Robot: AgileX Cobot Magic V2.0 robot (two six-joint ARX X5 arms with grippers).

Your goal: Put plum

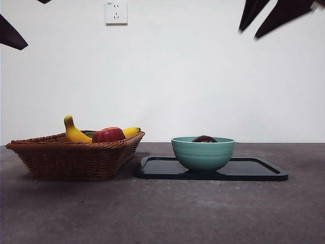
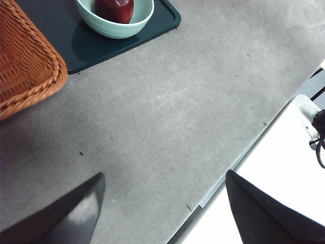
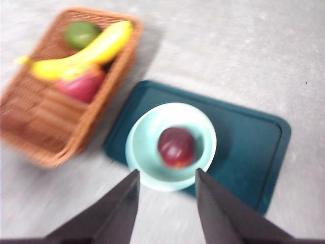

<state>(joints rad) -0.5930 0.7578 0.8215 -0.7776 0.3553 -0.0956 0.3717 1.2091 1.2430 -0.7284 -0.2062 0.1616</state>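
The plum [image 3: 176, 147] already sits in the green bowl [image 3: 147, 173] on the dark tray [image 3: 254, 147]. The right gripper [image 3: 166, 179] is moving up and away, jaws spread and empty; retreating seems all that remains.

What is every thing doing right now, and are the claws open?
plum: lying in the bowl, not held
bowl: upright on the tray
tray: flat on the table beside the basket
basket: holds banana, red apple and a green fruit
right claw: open, moving up and away from the bowl
left claw: open, holding nothing, over bare table
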